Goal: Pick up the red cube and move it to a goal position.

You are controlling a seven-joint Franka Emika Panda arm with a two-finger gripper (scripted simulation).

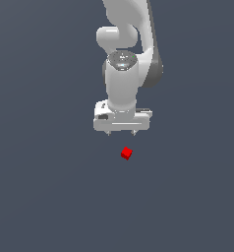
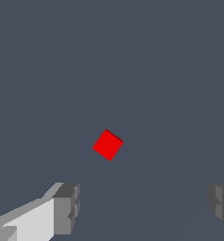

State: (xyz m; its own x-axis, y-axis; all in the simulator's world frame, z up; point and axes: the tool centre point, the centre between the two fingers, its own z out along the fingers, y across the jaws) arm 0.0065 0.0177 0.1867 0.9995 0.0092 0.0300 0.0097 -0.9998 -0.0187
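The red cube (image 1: 126, 153) is a tiny bright red block lying alone on the dark grey floor, turned at an angle. My white gripper (image 1: 121, 133) hangs above it and slightly toward the exterior view's left, with its two short fingertips apart. It is open and empty. In the wrist view the red cube (image 2: 108, 145) lies beyond the two grey fingertips (image 2: 67, 207), not between them. The jaws stand wide apart.
The flat dark grey floor (image 1: 45, 197) stretches all around with nothing else on it. The white arm (image 1: 129, 44) rises toward the top of the exterior view.
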